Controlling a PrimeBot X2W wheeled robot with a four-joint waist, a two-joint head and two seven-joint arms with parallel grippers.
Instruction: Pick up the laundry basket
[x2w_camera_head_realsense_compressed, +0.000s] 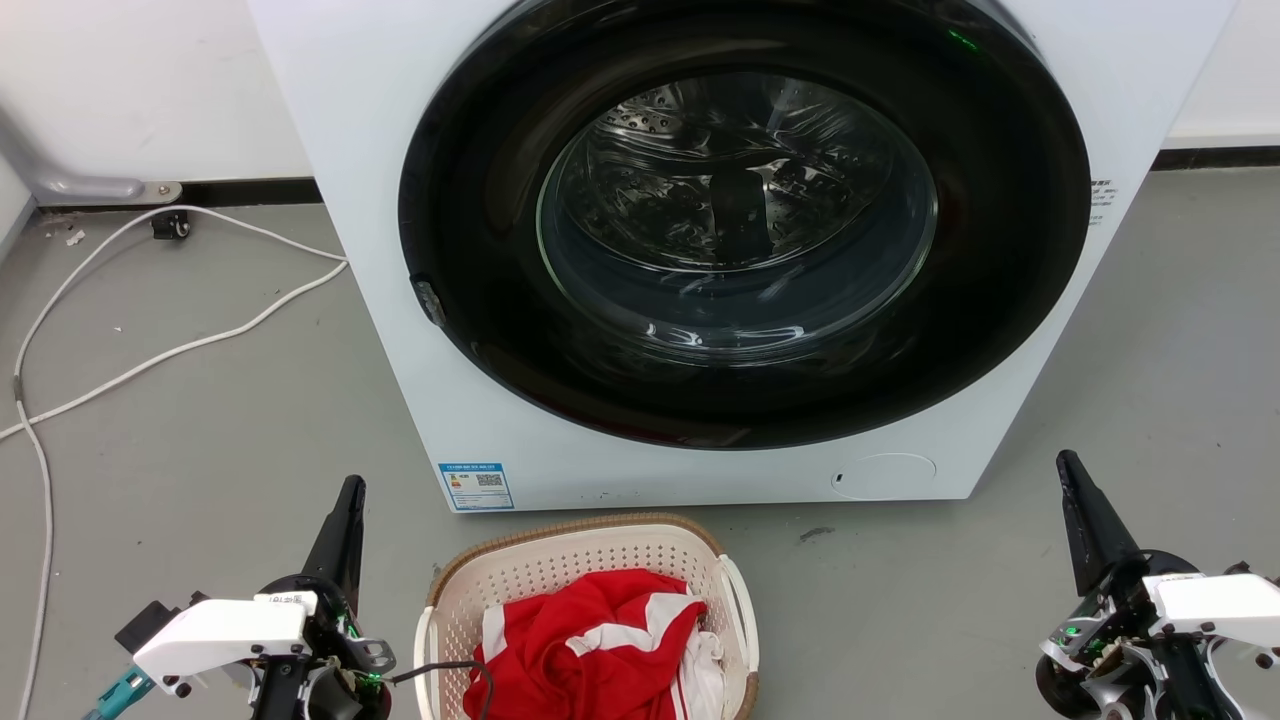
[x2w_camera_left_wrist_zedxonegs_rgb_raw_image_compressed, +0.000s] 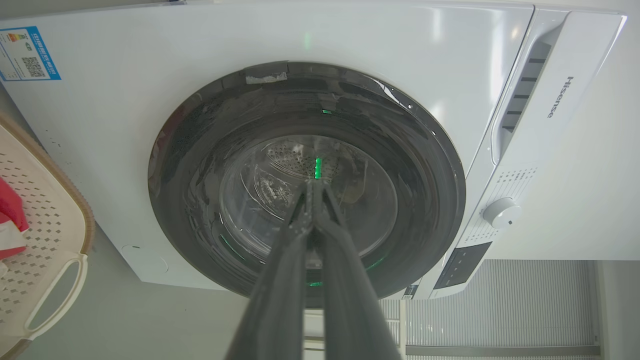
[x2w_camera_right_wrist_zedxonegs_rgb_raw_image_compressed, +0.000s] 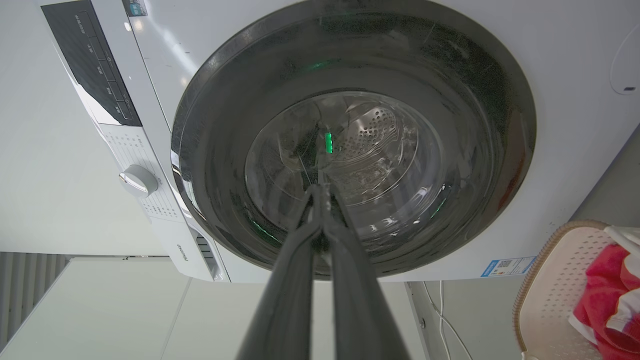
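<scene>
You had one laundry basket (x2w_camera_head_realsense_compressed: 560, 565) at bottom middle, one washer (x2w_camera_head_realsense_compressed: 370, 150) above, and two grippers pressed together: left gripper (x2w_camera_head_realsense_compressed: 352, 488), right gripper (x2w_camera_head_realsense_compressed: 1066, 462).

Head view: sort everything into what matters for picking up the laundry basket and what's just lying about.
For the job: laundry basket, its white side handles, left gripper, right gripper.

Lying about: washer, white cables on the floor, red and white garment in the basket.
</scene>
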